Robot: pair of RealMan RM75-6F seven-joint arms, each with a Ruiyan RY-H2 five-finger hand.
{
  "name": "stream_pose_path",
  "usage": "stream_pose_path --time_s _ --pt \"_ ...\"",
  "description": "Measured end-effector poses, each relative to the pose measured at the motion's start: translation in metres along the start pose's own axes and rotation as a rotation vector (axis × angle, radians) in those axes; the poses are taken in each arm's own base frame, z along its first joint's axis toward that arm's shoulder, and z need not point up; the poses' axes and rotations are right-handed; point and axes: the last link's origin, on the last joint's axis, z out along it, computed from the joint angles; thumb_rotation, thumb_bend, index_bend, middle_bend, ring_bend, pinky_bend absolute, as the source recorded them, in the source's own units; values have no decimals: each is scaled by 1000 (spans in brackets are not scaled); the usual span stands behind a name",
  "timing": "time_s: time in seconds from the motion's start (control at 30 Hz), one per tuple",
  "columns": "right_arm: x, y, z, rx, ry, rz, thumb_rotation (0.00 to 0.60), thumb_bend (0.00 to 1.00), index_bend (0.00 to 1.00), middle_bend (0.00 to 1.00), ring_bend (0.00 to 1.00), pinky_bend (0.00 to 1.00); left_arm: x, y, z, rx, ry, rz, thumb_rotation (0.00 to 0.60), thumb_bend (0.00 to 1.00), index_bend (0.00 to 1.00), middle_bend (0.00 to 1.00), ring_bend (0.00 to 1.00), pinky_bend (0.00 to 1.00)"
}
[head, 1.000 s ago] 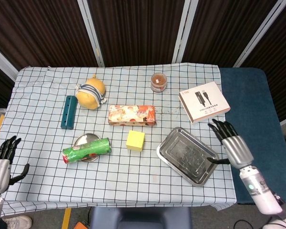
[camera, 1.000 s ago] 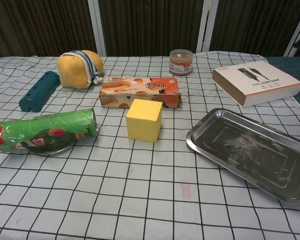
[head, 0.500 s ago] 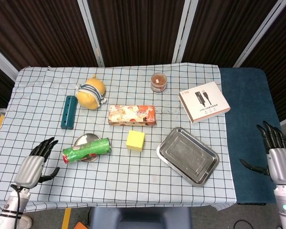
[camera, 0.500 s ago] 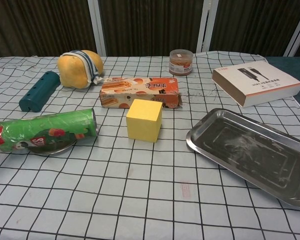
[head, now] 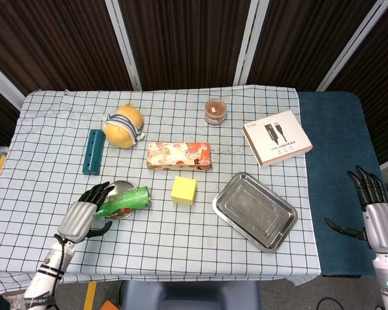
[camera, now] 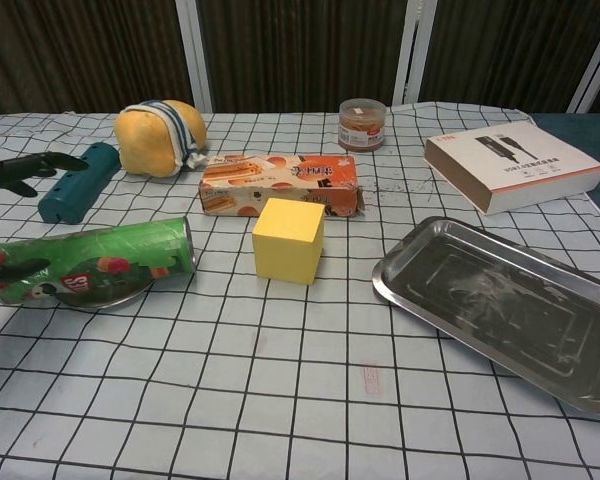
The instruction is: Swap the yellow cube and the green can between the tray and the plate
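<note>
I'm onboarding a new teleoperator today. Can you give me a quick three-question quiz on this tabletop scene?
1. True or false: the yellow cube lies in the tray.
2. What does the green can rest on: A plate, B tray, C white box?
3. Which hand is at the can?

Key: 1 false, it sits on the cloth. 2 A. 3 the left hand; the right hand is off the table.

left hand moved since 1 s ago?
Yes. The left hand has come down and rightward from the table's left edge to the green can lying on the round metal plate.
</note>
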Motion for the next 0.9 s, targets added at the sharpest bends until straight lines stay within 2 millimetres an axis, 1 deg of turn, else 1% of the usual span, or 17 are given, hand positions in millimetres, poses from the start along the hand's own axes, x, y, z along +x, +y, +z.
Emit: stream_pose_path --time_s 0.13,0.33,0.57,0.73,0.8,0.87,0.9 --pt "-1 0 0 3 -8 4 600 125 0 0 0 0 -8 7 8 -8 -30 11 600 340 0 0 0 146" --pt "-3 -1 0 11 -29 7 600 125 0 0 0 0 -20 9 19 8 -84 26 600 340 0 0 0 141" --pt "-5 -1 1 16 -53 13 600 125 0 0 0 0 -40 5 35 32 -134 37 600 340 0 0 0 139" --pt "-4 -1 1 16 -55 16 600 126 0 0 0 0 -51 1 44 47 -110 52 600 334 0 0 1 140" --pt "-4 -1 1 15 -56 17 600 125 0 0 0 0 -54 1 46 51 -91 57 600 337 0 19 26 169" --pt "-4 -1 1 14 -57 18 600 125 0 0 0 0 -57 0 48 53 -67 63 600 352 0 81 94 234" --pt "-4 -1 1 14 -57 19 600 125 0 0 0 0 -57 0 48 54 -56 66 600 365 0 131 143 278"
